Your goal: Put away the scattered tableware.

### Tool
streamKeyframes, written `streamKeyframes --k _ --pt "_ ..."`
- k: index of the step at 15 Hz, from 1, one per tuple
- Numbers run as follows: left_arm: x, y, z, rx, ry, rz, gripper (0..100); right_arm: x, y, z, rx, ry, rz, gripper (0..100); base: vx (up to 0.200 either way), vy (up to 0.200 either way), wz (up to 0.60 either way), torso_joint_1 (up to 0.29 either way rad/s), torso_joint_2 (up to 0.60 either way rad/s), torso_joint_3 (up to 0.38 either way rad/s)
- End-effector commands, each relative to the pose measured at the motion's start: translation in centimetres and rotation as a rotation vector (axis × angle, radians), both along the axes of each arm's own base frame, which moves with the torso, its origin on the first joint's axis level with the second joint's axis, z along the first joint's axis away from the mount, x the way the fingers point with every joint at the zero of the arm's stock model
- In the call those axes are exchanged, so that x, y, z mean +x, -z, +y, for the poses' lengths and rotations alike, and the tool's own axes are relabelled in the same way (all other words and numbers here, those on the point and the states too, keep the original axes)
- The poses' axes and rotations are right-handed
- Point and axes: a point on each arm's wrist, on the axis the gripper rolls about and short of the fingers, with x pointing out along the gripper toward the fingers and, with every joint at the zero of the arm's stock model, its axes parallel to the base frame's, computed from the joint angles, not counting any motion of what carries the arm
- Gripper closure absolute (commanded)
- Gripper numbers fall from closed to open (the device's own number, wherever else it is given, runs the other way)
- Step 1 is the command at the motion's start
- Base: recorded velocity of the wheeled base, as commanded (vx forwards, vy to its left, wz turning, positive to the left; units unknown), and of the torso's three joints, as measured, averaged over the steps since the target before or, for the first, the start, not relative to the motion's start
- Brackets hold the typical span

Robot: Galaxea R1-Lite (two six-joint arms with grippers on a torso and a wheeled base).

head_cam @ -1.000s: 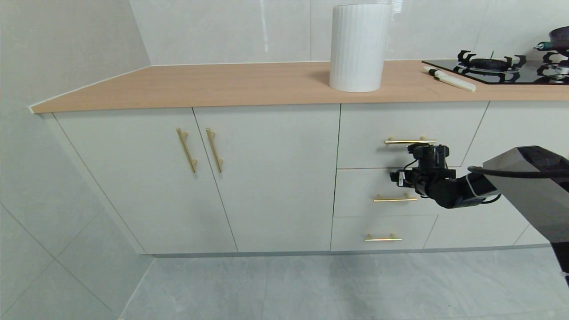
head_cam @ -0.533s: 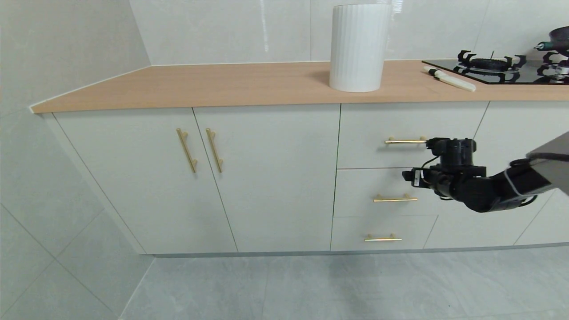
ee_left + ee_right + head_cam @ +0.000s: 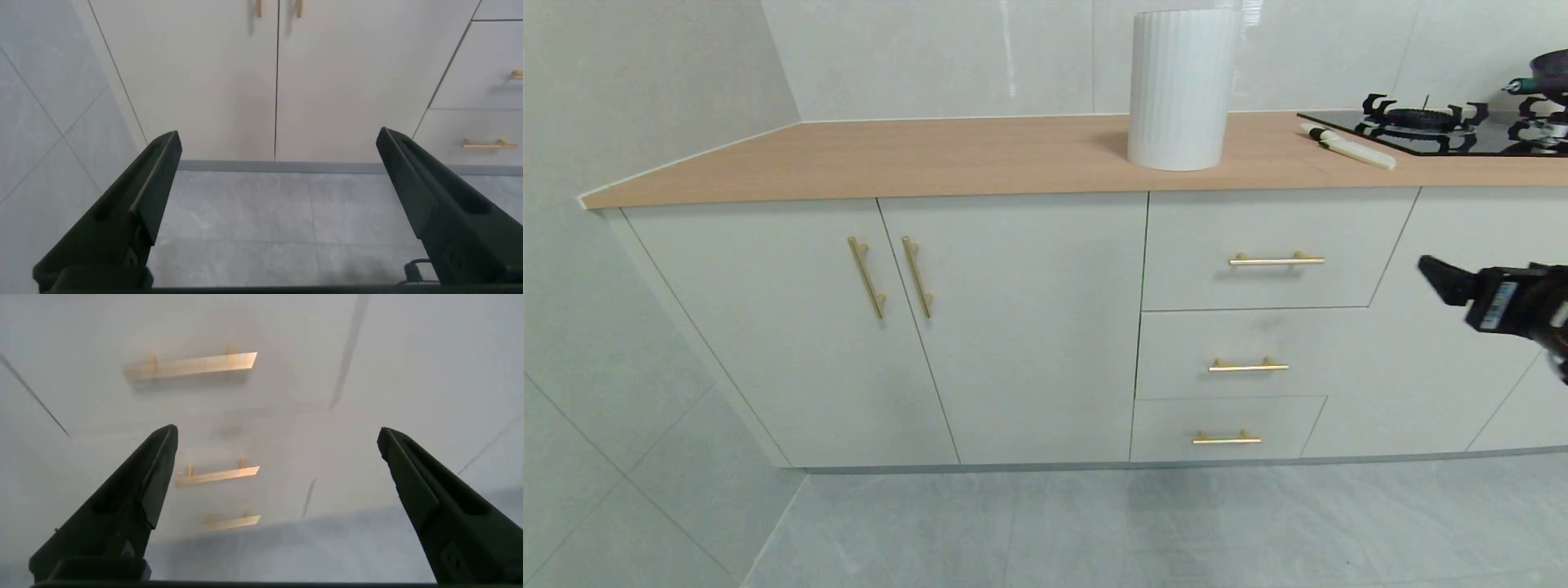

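While the white ribbed canister (image 3: 1178,90) is standing on the wooden countertop (image 3: 931,155), the cream knife (image 3: 1346,145) is lying to its right, beside the gas hob (image 3: 1437,122) (blade end unclear). R gripper (image 3: 276,457) is hanging below & right of the canister, jaws wide, empty, facing gold drawer handles (image 3: 192,366). L gripper (image 3: 278,155), jaws also wide, is pointing at cabinet doors (image 3: 278,82) well below the canister.
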Motion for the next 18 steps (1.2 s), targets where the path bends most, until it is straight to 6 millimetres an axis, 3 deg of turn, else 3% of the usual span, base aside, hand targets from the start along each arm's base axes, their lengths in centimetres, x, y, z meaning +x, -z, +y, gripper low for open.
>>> streamKeyframes --k 1,4,8,11,12,13,14,15,18 --pt "0.0 0.0 0.0 0.0 0.0 0.001 0 -14.6 -1.5 -2.1 -0.1 0.082 -0.24 0 0.0 0.0 0.0 0.0 0.0 0.0" --pt "0.0 0.0 0.0 0.0 0.0 0.001 0 -22.0 1.2 -2.7 -0.134 0.13 -0.183 0 0.0 0.0 0.0 0.0 0.0 0.0" --pt "0.0 0.0 0.0 0.0 0.0 0.001 0 -27.3 5.2 -2.9 -0.134 0.119 -0.21 0 0.0 0.0 0.0 0.0 0.0 0.0" --pt "0.0 0.0 0.0 0.0 0.0 0.001 0 -27.8 6.9 -2.6 -0.132 0.163 -0.218 0 0.0 0.0 0.0 0.0 0.0 0.0" --pt "0.0 0.0 0.0 0.0 0.0 0.001 0 -26.4 9.0 -2.6 -0.132 0.134 -0.153 0 0.0 0.0 0.0 0.0 0.0 0.0" --pt "0.0 0.0 0.0 0.0 0.0 0.001 0 -26.0 9.6 -2.6 -0.129 0.119 -0.142 0 0.0 0.0 0.0 0.0 0.0 0.0" --pt "0.0 0.0 0.0 0.0 0.0 0.001 0 -24.4 12.4 -2.3 -0.103 0.01 -0.109 0 0.0 0.0 0.0 0.0 0.0 0.0" --pt "0.0 0.0 0.0 0.0 0.0 0.001 0 -23.8 13.7 -2.3 -0.093 -0.011 -0.109 0 0.0 0.0 0.0 0.0 0.0 0.0" --pt "0.0 0.0 0.0 0.02 0.001 0.003 0 -23.5 15.0 -2.1 -0.049 -0.088 -0.014 0 0.0 0.0 0.0 0.0 0.0 0.0"
